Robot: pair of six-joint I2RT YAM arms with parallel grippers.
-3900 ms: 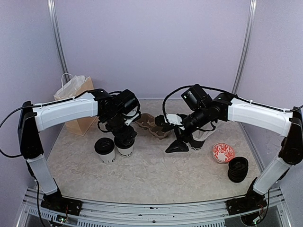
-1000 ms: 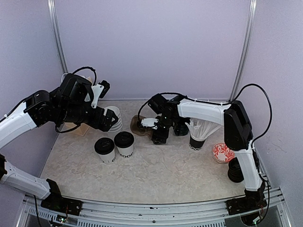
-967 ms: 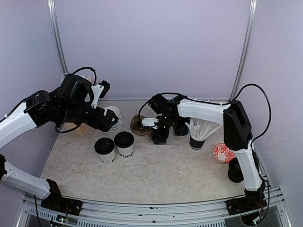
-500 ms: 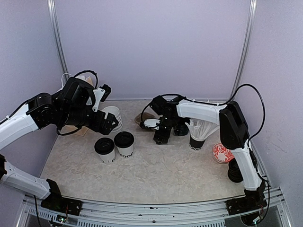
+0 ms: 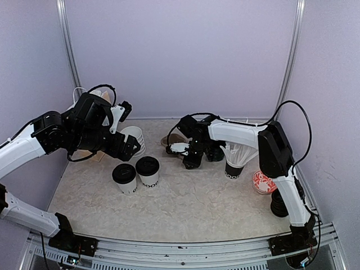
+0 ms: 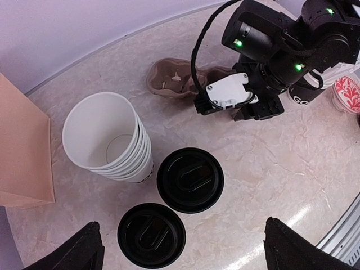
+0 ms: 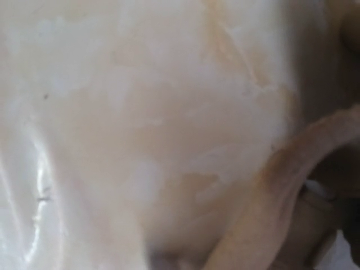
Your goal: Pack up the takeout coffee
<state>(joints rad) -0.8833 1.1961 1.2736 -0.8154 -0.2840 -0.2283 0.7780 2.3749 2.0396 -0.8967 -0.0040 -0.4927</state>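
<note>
Two takeout coffee cups with black lids (image 5: 124, 173) (image 5: 148, 166) stand side by side at the left of the table. The left wrist view shows their lids (image 6: 190, 180) (image 6: 152, 235) from above. My left gripper (image 6: 188, 247) hangs high over them, open wide and holding nothing; from the top it (image 5: 129, 148) is up beside a stack of empty white cups (image 5: 135, 138). My right gripper (image 5: 190, 163) points down at the near edge of the brown cardboard tray (image 5: 174, 139). The blurred right wrist view shows only table and the tray's rim (image 7: 281, 185), not the fingers.
A black cup with white sticks (image 5: 233, 160) stands right of the tray. A red patterned dish (image 5: 264, 181) and a stack of black lids (image 5: 281, 201) sit at the right edge. A brown paper bag (image 6: 22, 152) stands at the far left.
The right gripper has come down to the tray's near edge, and the tray has moved a little back with it. The left arm has risen.
</note>
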